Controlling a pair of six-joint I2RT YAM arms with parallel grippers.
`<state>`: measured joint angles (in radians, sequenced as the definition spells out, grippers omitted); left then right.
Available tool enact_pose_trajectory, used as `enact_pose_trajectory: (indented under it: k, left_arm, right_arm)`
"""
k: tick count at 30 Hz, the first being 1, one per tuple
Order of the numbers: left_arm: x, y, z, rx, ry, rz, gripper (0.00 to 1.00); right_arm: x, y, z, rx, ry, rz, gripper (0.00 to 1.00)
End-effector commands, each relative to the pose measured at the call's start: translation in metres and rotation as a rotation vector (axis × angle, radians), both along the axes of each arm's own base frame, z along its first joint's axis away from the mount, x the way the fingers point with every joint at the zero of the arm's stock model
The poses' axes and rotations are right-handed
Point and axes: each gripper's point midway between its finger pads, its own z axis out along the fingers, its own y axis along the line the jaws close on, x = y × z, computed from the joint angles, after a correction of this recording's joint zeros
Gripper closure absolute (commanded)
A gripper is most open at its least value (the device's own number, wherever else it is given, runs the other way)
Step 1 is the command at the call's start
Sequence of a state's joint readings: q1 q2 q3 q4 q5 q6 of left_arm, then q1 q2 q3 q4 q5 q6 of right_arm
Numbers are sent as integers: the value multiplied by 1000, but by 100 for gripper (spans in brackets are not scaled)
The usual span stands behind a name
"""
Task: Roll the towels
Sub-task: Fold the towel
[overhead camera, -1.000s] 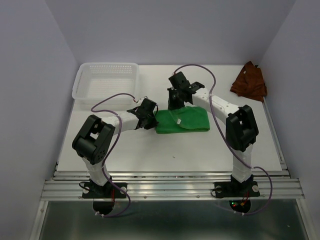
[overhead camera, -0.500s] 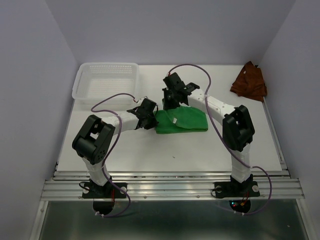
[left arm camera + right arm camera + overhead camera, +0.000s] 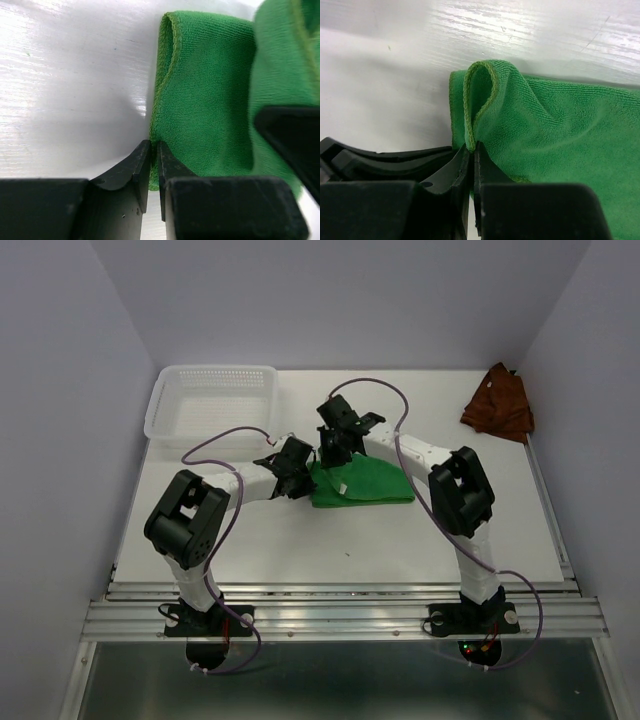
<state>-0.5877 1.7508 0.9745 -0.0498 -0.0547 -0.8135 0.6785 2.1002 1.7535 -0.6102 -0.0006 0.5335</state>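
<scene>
Green terry, soft, light and limp, is judged likely to sag and slip rather than keep a shape, so it is best taken by the hem at a corner; the green towel (image 3: 365, 483) lies folded mid-table (image 3: 350, 540), and its left edge is between fingers twice: the near corner in the slightly open left gripper (image 3: 154, 150), the far hem, raised in a small loop, in the closed right gripper (image 3: 472, 150). Two towels are counted, the red towel (image 3: 498, 403) crumpled at the far right corner, well apart; two grippers; one basket (image 3: 215, 368) at the far left.
</scene>
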Motion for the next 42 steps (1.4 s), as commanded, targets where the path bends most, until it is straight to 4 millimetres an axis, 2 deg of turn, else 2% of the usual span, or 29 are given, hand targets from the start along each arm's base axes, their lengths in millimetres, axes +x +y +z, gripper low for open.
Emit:
enact_pose_trajectory:
  k: [1,5,6,8,10,11,17,18,20,22,24,25,26,29,30,31,33,34,36,37,38,40,41,42]
  left_arm:
    - [1,6,22,-9,-48,25,77]
    - [2,9,25,-11,-59,44,74]
    - [1,10,24,-8,-56,46,73]
    - [1,11,25,-8,-57,55,72]
    - [1,16,28,-5,-64,83,71]
    - [1,19,32,-3,-74,99,70]
    - [-1,32,48,13,-106,145,50]
    - [-3,36,49,21,-108,154,44]
    - [-6,39,50,21,-108,164,43]
    - [-10,42,52,17,-112,170,40]
    - [-12,43,55,14,-113,166,32]
    - [-13,42,56,11,-112,161,29]
    - [-14,41,58,7,-114,153,25]
    - [-15,40,63,-4,-124,138,15]
    - [-15,39,68,-9,-135,128,10]
    - [-14,39,71,-10,-142,120,7]
    - [-11,35,82,-22,-165,107,3]
    - [-8,32,90,-26,-185,94,2]
    - [-3,24,98,-31,-205,61,1]
    - [-1,19,101,-40,-210,52,1]
    - [6,12,106,-41,-223,30,1]
    - [11,-3,110,-55,-230,-17,1]
    - [19,-12,112,-49,-236,-44,1]
    - [23,-21,114,-58,-239,-75,1]
  right_arm:
    - [7,27,10,85,-34,13,93]
    - [7,32,4,110,-34,28,87]
    - [7,32,2,106,-31,29,83]
    - [6,33,-1,109,-22,35,83]
    - [4,35,-3,114,-12,43,79]
    - [3,36,-2,120,-7,51,74]
    - [-6,46,7,172,15,109,55]
    - [-6,48,11,184,13,121,52]
    - [-9,51,18,205,10,136,47]
    - [-7,49,22,200,-5,132,39]
    - [-7,44,30,193,-29,121,27]
    - [-6,42,32,187,-41,115,15]
    - [-4,37,38,174,-63,100,0]
    - [1,24,49,155,-103,69,0]
    - [7,9,55,152,-116,36,0]
    - [11,4,64,160,-134,22,0]
    - [12,-15,65,140,-140,-16,0]
    - [17,-31,77,145,-163,-47,0]
    - [19,-60,68,121,-145,-107,0]
    - [13,-64,66,118,-138,-106,0]
    - [10,-82,61,117,-115,-149,0]
    - [2,-95,54,117,-87,-169,0]
    - [-5,-99,56,119,-88,-168,0]
    - [-16,-105,42,95,-58,-168,0]
